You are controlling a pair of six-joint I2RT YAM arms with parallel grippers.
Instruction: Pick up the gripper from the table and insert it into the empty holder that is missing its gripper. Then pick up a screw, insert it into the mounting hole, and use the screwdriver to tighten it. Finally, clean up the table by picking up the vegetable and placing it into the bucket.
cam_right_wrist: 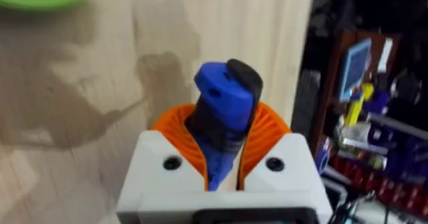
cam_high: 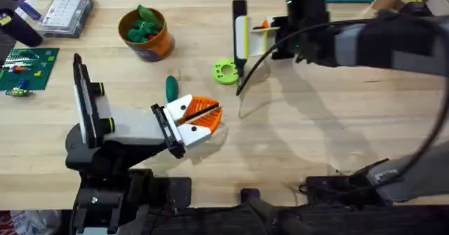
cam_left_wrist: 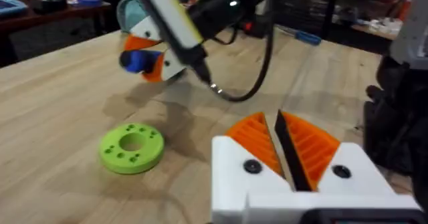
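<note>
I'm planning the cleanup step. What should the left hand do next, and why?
Probably open and ease toward the vegetable: the left hand is shut on nothing, the vegetable lies just beside it, outside the bucket, while the right hand grips the screwdriver.

The worktop (cam_high: 316, 130) is showing matt planked wood grain; beside it, the screwdriver (cam_right_wrist: 224, 114) handle is looking like smooth, slightly glossy blue plastic.

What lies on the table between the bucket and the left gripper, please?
In the overhead view, the vegetable lies between the bucket and the left gripper, close to the gripper's orange pads; the table is bare wood otherwise.
</note>
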